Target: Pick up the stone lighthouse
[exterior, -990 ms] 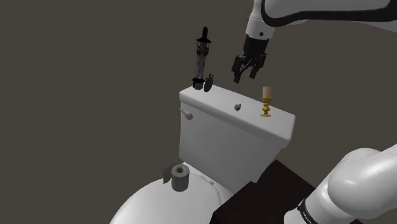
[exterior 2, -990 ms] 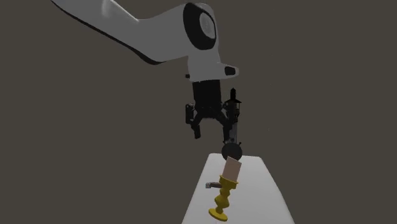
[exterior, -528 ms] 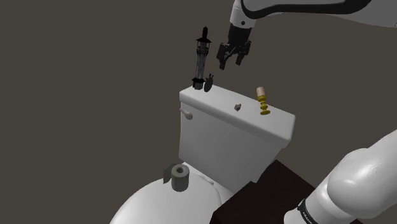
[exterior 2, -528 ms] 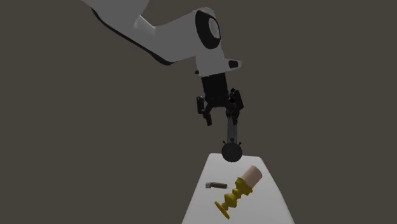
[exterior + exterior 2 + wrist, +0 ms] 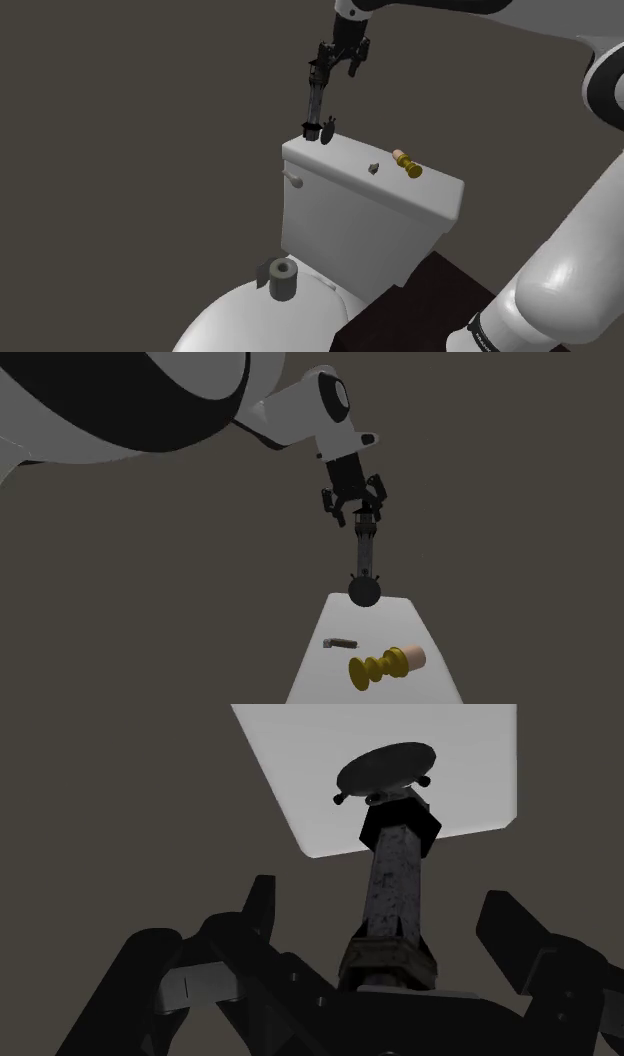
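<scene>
The lighthouse [image 5: 316,100] is a slim, dark grey, mottled tower. It stands upright at the far end of the white toilet tank lid [image 5: 440,186], on the shoulder view's left. My black gripper [image 5: 337,62] hangs at the tower's top, open. In the wrist view the shaft [image 5: 397,894] rises between the fingers [image 5: 255,914], which stand well apart and do not touch it. The second exterior view has the gripper [image 5: 357,512] straddling the top of the lighthouse [image 5: 366,557].
A dark round disc [image 5: 326,131] leans by the lighthouse's base. A gold candlestick with a pinkish candle [image 5: 406,165] lies on its side on the lid, near a small grey piece [image 5: 373,168]. Below are the tank's flush handle [image 5: 292,180] and a grey paper roll [image 5: 283,277].
My gripper has travelled up and toward the shoulder view's left, from above the candlestick to the lighthouse's top. The candlestick has tipped over and now lies flat on the lid.
</scene>
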Robot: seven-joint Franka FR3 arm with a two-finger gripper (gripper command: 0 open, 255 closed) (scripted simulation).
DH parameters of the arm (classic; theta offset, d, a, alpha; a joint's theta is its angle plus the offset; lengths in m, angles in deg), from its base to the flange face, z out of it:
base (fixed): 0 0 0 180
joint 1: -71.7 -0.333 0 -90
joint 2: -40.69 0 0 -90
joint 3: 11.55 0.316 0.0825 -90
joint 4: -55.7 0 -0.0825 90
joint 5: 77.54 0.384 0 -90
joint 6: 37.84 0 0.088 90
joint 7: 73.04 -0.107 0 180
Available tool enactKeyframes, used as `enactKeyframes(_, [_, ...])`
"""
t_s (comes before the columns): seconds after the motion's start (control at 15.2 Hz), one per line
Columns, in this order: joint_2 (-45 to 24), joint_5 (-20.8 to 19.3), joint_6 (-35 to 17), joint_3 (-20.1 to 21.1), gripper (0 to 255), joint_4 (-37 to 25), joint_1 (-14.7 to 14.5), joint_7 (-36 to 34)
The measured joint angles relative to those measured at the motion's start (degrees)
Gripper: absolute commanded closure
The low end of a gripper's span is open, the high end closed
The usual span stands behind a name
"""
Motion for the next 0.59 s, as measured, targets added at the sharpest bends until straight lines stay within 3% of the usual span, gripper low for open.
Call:
enactKeyframes(0.33, [-11.42, -5.36, 4.40, 0.73, 0, -18.61, -2.21, -0.61])
enactKeyframes(0.59, [-11.66, -5.92, 1.96, 0.64, 0, -16.82, -2.18, -1.34])
